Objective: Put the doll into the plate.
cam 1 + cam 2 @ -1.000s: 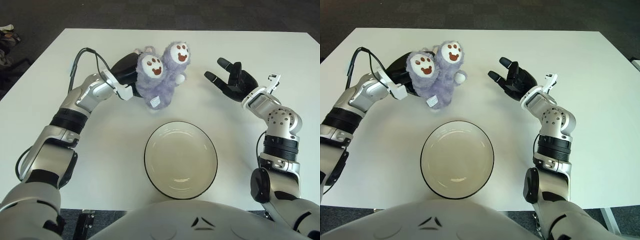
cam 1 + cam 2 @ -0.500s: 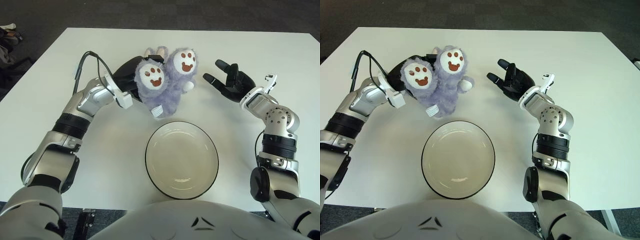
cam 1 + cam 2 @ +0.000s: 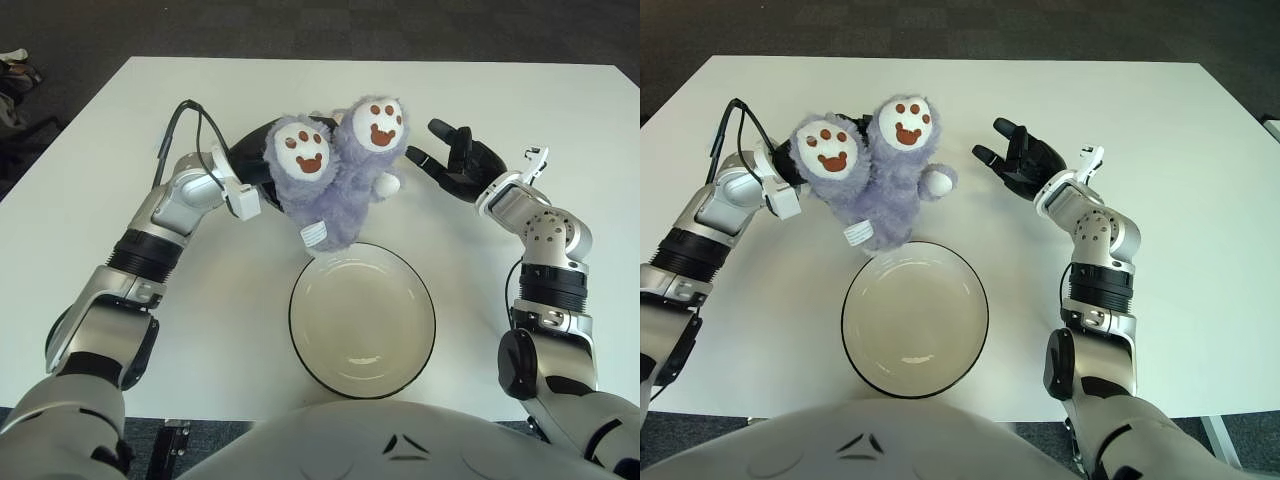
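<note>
Doll (image 3: 335,175) nearer plate (image 3: 362,320), in left hand (image 3: 258,160).

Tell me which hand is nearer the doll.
Left. The left hand grips the doll from behind on its left side; the right hand hovers open just off the doll's right, not touching it.

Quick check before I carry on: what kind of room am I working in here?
Probably an office or lab test space, not a home. The doll is held by the left hand, and the plate is on a plain white table over dark carpet-like floor. The right hand shows beside the doll, open.
</note>
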